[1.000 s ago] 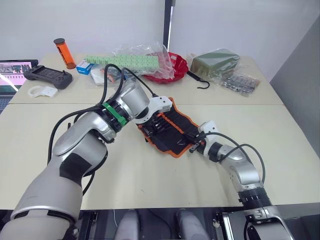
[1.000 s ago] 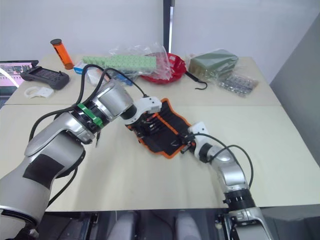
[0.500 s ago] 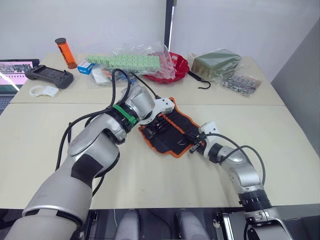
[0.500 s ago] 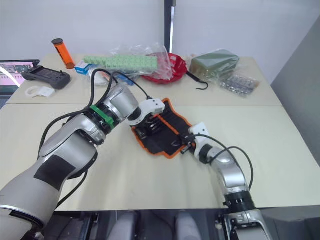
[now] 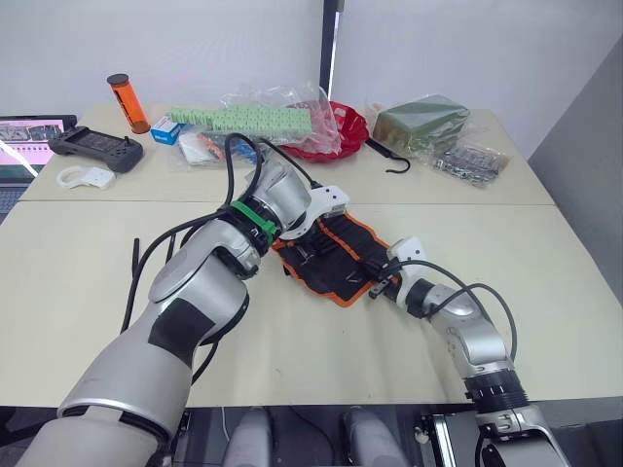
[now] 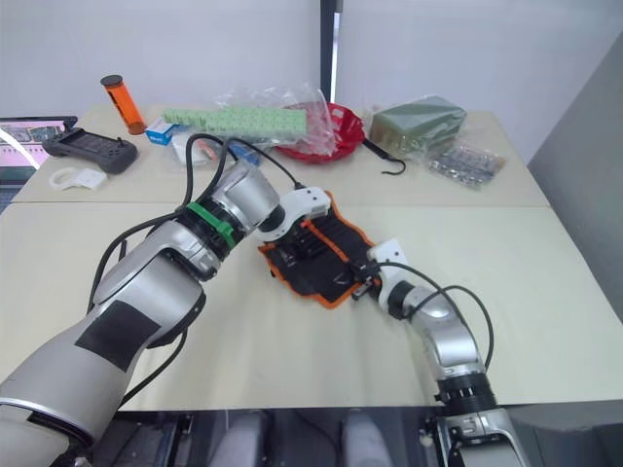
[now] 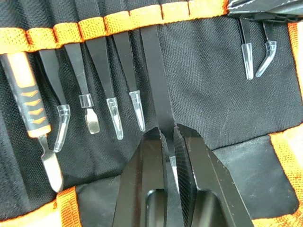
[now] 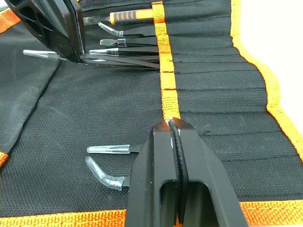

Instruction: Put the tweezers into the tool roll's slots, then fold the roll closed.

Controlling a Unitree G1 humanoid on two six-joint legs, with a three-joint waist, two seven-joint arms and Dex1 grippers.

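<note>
Nearest you, at lower right of centre in the head view, your right end effector is closed with nothing visibly between its fingers, tips resting on the orange slot band of the tool roll, pinning the fabric. Keep that pressure steady; it is what stops the roll creeping while the other arm pushes.

Beyond it, at mid-frame, your left end effector is clamped on one of the tweezers, whose handle end already sits under the orange band, in line with the slots. Push along the tweezer's own axis, not across it, so it slides deeper instead of bunching the cloth. Four other tools with clear tip caps are seated beside it, and two more capped tips show in the right-hand section.

Farther back, a black hook and an olive-green bag lie on the bench; ignore them.
</note>
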